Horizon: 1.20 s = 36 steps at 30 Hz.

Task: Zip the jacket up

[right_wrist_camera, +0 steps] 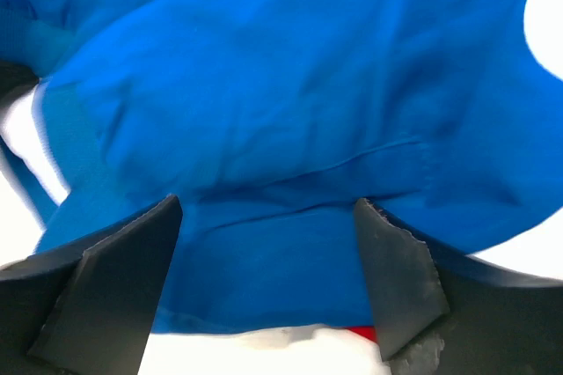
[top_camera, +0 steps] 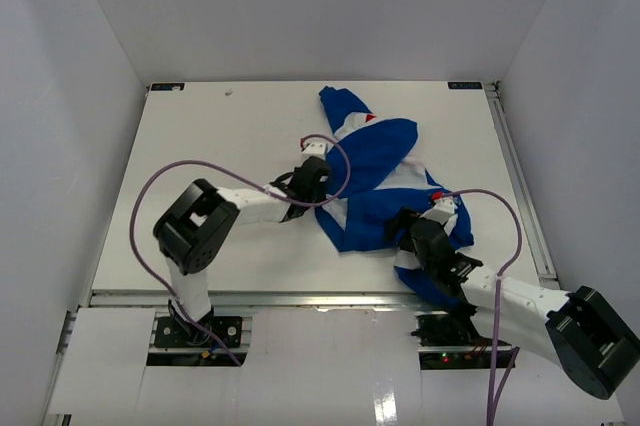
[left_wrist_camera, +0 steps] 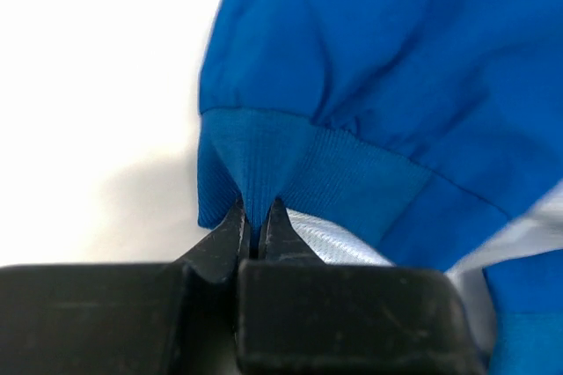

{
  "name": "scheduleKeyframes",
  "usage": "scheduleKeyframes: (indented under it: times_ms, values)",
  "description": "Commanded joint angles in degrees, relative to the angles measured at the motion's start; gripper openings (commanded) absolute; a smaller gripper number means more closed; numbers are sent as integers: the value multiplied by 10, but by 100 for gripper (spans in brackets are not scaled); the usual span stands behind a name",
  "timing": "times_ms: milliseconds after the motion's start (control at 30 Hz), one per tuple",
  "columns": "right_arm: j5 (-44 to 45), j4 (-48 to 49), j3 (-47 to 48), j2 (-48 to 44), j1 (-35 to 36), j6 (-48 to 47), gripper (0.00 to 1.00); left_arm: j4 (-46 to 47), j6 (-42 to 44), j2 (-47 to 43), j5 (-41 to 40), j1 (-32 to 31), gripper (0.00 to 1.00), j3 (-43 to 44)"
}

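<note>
Left gripper (left_wrist_camera: 253,221): clamped on ribbed cuff (left_wrist_camera: 308,164) of jacket (top_camera: 380,161) | Right gripper (right_wrist_camera: 268,208): jaws spread over blue fabric | jacket crumpled on white table (top_camera: 200,126)

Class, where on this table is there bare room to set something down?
Bare: the white table left of the royal-blue, white and red fabric jacket, and its far-right corner. Crowded: centre and near-right, around jacket, left gripper, right gripper.
</note>
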Motion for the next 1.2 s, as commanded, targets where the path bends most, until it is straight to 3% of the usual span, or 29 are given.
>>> scheduleKeyframes:
  times_ms: [0, 67, 233, 300, 433, 500, 567, 700, 833, 1000, 1167]
  values:
    - [-86, 212, -42, 35, -38, -81, 74, -33, -132, -187, -86, 12, 0, -147]
    - [-105, 213, -7, 85, -56, -137, 71, -11, -180, -257, -68, 9, 0, -216]
    - [-309, 264, 103, 216, -162, -213, 64, 26, -228, -381, -73, -4, 0, -342]
    - [-355, 262, 143, 257, -176, -244, 65, 42, -236, -409, -54, -7, 7, -374]
    - [-382, 140, 261, 309, -191, -280, 66, 76, -229, -428, -5, -16, 51, -410]
    - [-372, 76, 294, 306, -192, -266, 66, 74, -213, -438, -16, -27, 79, -412]
    - [-355, 20, 305, 280, -188, -231, 66, 56, -209, -456, -42, -31, 98, -411]
    - [-265, -50, 289, 184, -144, -160, 66, 10, -185, -508, -49, -32, 98, -372]
    - [-193, -74, 294, 153, -72, -86, 64, -32, -153, -553, -52, -32, 98, -313]
    - [-120, -97, 364, 238, 24, -9, 65, -56, -97, -579, -62, -32, 98, -249]
    - [-53, -164, 462, 375, 67, 33, 67, -21, -74, -613, -121, -32, 98, -283]
